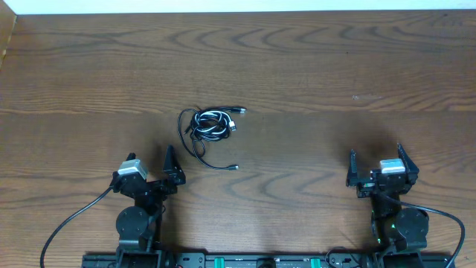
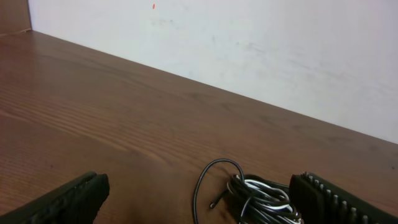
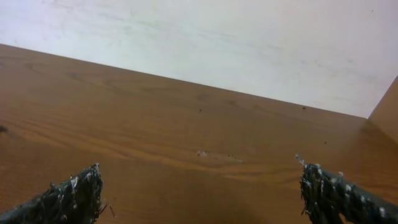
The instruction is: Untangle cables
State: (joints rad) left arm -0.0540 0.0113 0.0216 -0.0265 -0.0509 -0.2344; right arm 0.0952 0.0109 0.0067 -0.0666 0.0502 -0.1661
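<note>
Wood table (image 1: 312,67) | cables (image 1: 210,126) knotted left of centre: light, limp, probably slick | you should pinch the stray black tail (image 1: 217,163) | left gripper (image 1: 152,162), right gripper (image 1: 375,155): both wide, empty

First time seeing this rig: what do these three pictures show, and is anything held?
Two robot arms sit at a wooden table. One picture looks straight down; the other two come from cameras on the wrists, with each arm's own fingers dark at the bottom corners. A small tangle of cables, black and white, lies on the table, nearer the left gripper, whose camera sees it. The right gripper sees only table and wall. Both are open and hold nothing.
</note>
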